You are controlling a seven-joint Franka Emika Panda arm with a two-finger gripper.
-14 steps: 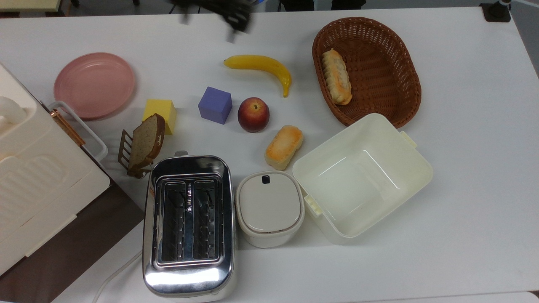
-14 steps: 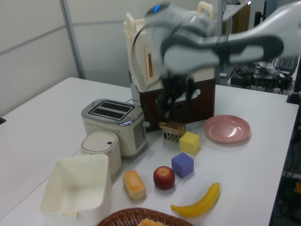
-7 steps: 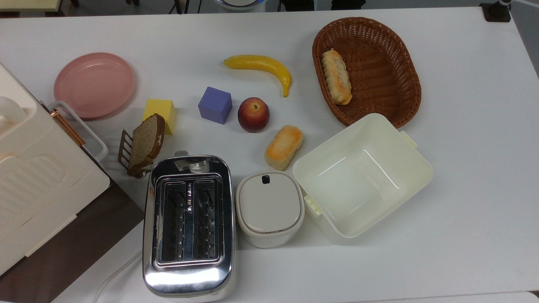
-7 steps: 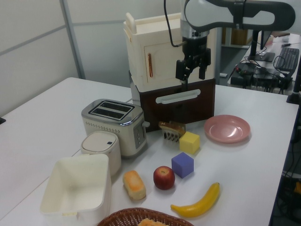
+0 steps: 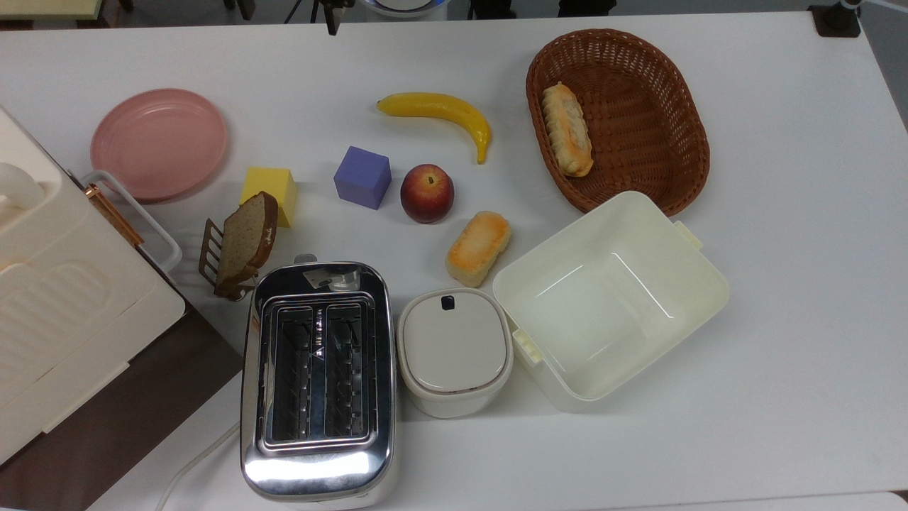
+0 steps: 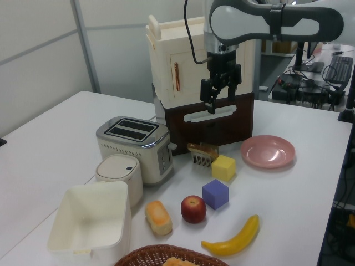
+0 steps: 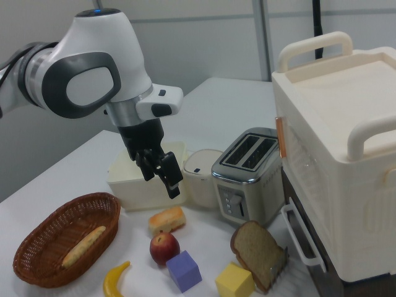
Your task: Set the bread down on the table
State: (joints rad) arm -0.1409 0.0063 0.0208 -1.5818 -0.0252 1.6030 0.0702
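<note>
Bread (image 5: 479, 248) lies on table (image 5: 780, 248) at frame centre; open, empty gripper (image 7: 162, 176) hangs above.

Left view: pale grey panelled wall (image 6: 50, 50) w/ vertical metal strip (image 6: 84, 44) at approx 10 o'clock. At 2–3 o'clock, a cluttered desk (image 6: 310, 83) w/ cables and dark equipment; keyboard (image 6: 339, 60) at far 3 o'clock edge. Lighting was even, soft, no hard shadows.

Right view: grey wall (image 7: 204, 37) across 12 o'clock, horizontal seam close to top edge, vertical metal post (image 7: 265, 37) at 1 o'clock, dark cable (image 7: 317, 21) beside it.

Top view: dark floor strip (image 5: 170, 7) along 12 o'clock edge, a yellowish furniture corner (image 5: 46, 7) at 11 o'clock, black clamp (image 5: 837, 20) at 1 o'clock.
</note>
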